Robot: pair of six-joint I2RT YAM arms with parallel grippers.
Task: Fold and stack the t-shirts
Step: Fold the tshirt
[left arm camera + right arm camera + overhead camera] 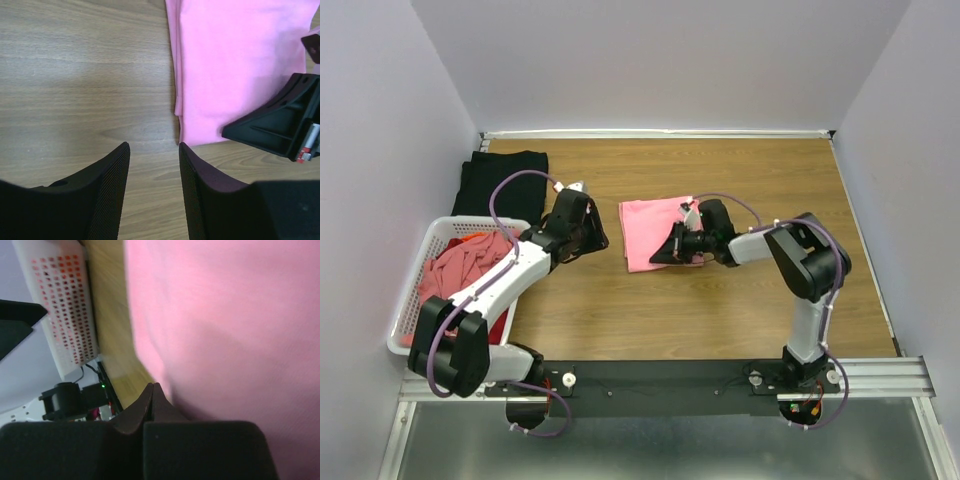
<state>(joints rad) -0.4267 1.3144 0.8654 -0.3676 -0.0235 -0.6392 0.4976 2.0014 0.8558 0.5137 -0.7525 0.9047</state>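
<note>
The folded pink t-shirt (pixel 648 225) is lying flat near the middle of the wooden table (pixel 740 310), its folded edges running straight in the left wrist view. The right gripper (pixel 152 390) is moving at the shirt's near edge with its two fingers pressed together tip to tip; whether any cloth is being nipped between them cannot be told, as the cloth is filling most of that wrist view and is blurred. The left gripper (pixel 154 150) is hovering over bare wood just beside the shirt's near left corner, its fingers standing apart and grasping nothing. Behind it, at the back left of the table, a black t-shirt (pixel 505 178) is lying folded. At the left edge, a white slatted basket (pixel 408 300) is holding a heap of salmon-pink t-shirts (pixel 465 265), with red cloth (pixel 498 325) showing at its near side.
</note>
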